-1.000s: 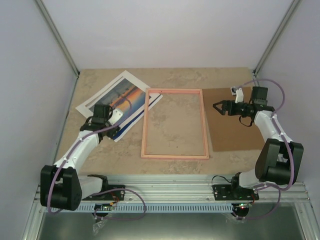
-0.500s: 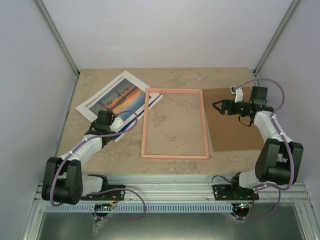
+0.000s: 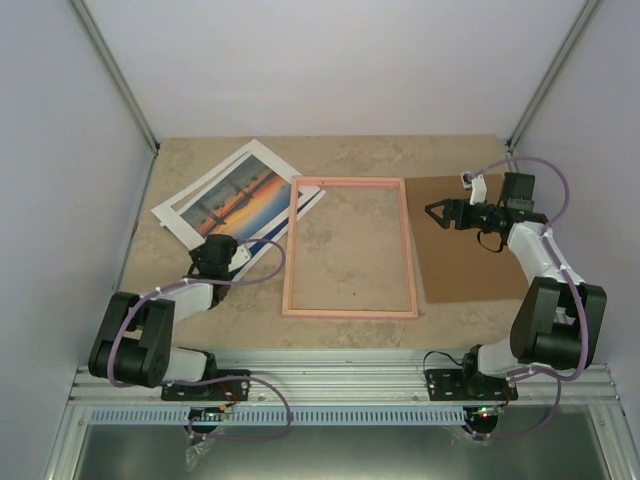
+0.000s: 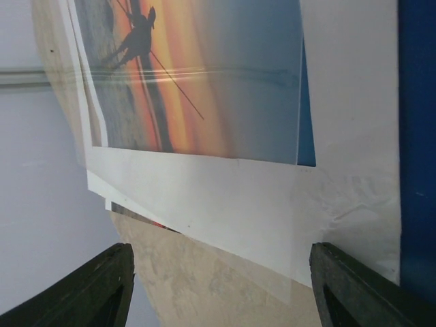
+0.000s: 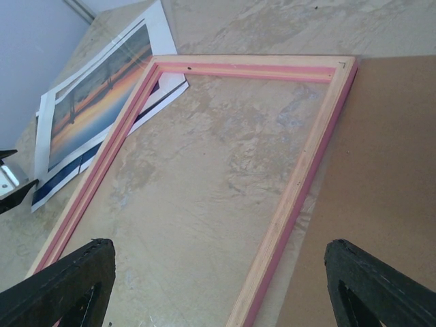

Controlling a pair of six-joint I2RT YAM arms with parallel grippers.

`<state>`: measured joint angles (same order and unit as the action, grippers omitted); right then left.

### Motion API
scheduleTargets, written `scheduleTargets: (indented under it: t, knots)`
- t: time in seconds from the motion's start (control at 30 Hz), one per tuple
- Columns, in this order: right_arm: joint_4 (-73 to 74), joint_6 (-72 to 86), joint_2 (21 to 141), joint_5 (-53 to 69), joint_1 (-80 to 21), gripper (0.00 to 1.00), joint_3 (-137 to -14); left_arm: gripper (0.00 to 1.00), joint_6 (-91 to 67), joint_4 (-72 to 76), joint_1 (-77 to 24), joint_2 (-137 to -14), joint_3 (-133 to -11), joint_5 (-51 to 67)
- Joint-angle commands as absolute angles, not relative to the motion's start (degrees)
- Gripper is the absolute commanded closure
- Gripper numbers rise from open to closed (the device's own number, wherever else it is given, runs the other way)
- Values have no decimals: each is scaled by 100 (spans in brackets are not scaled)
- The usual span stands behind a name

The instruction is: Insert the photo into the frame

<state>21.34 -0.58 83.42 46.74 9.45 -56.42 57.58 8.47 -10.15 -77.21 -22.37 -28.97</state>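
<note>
The photo [image 3: 235,192], an orange sunset print with a white border, lies flat at the back left on a blue-edged sheet. Its right corner lies under the left rail of the pink frame [image 3: 350,313]. The frame lies flat mid-table with bare table inside it. My left gripper [image 3: 212,254] is open and empty just off the photo's near edge. In the left wrist view the photo [image 4: 204,82] fills the top and the gripper [image 4: 225,300] is over bare table. My right gripper [image 3: 436,213] is open and empty over the brown cardboard right of the frame.
A plain brown cardboard sheet [image 3: 470,250] lies right of the frame and also shows in the right wrist view [image 5: 388,170]. A blue-edged sheet [image 4: 415,136] lies under the photo. Grey walls enclose the table on three sides.
My left gripper has drawn back toward the near edge, off the photo, and the arm has folded in. The photo stays flat. The right arm has not moved.
</note>
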Motion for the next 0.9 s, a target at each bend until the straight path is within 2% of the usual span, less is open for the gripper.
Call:
scheduleTargets:
  t: [0.0,0.17,0.4,0.57,0.87]
  knots:
    - [1987,-18,8374,4668,917,16,-5577,29,6071,1621,-1070,-7981,-1967,-3181]
    - [1984,-18,8348,4619,921,16,-5581,42,6217,2185,-1090,-8155,-1847,-3168]
    - [1995,-18,8284,4564,917,16,-5581,77,6400,2820,-1099,-8316,-1876,-3169]
    - [1985,-64,8260,4535,923,16,-5580,99,6387,2583,-1099,-8124,-2045,-3206]
    - [2037,-280,8290,4534,915,16,-5852,100,6581,1972,-960,-7543,-2373,-3455]
